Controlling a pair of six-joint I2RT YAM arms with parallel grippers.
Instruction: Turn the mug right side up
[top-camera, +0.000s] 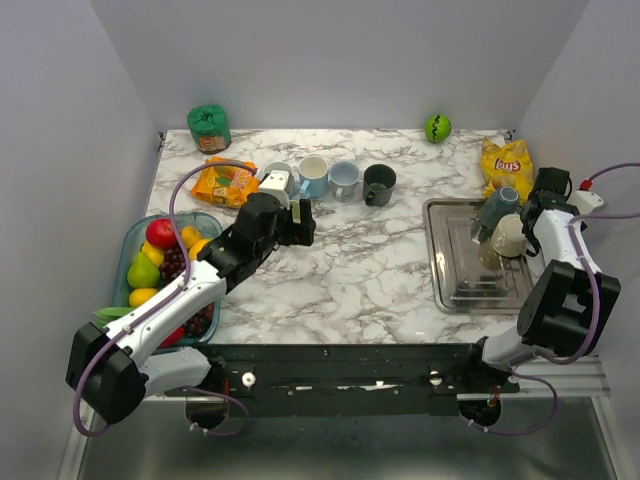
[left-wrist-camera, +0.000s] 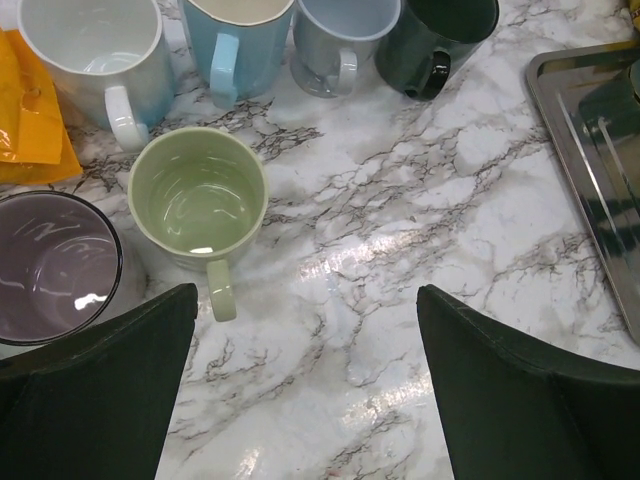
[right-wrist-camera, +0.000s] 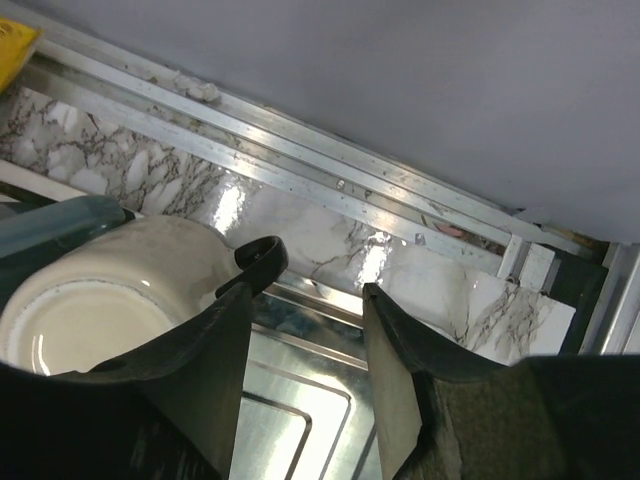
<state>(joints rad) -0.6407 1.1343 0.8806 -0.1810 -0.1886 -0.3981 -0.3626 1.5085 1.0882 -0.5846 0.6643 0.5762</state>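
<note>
A cream mug (right-wrist-camera: 130, 270) with a black handle (right-wrist-camera: 262, 255) rests tilted in the steel tray (right-wrist-camera: 290, 400), its pale round end facing the right wrist camera. It also shows in the top view as the cream mug (top-camera: 510, 237), leaning beside a grey-blue mug (top-camera: 497, 207). My right gripper (right-wrist-camera: 307, 290) is at the cream mug's handle side. Its left finger sits against the handle, and the tray and the marble beyond it show in the gap between the fingers. My left gripper (left-wrist-camera: 307, 300) hangs wide open over bare marble, just short of a green upright mug (left-wrist-camera: 200, 195).
Upright mugs stand in a row: white (left-wrist-camera: 95, 60), light blue (left-wrist-camera: 240, 45), grey (left-wrist-camera: 335, 40), dark green (left-wrist-camera: 440, 35), plus a purple one (left-wrist-camera: 55, 265). A fruit bin (top-camera: 135, 235) is at left. Snack bags (top-camera: 225, 182), a chips bag (top-camera: 505, 160) and a green ball (top-camera: 437, 127) lie at the back.
</note>
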